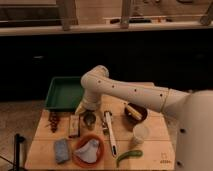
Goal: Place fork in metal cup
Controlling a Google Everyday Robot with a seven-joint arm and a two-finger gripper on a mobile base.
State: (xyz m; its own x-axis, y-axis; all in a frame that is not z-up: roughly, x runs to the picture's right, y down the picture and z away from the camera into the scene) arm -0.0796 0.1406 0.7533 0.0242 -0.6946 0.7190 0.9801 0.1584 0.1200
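The metal cup (89, 120) is a small shiny grey cylinder with a dark inside, standing upright on the wooden table (155, 152), left of centre. My gripper (86, 108) hangs straight down from the white arm (125, 90), just above and slightly behind the cup. I cannot make out a fork in the gripper or in the cup. A long utensil with a pale handle (109, 131) lies on the table just right of the cup. I cannot tell whether it is the fork.
A green tray (64, 93) sits at the back left. A taller whitish cup (141, 134) and a brown bowl (135, 113) stand to the right. An orange plate (89, 150), a blue sponge (61, 150) and a green pepper (129, 156) lie along the front.
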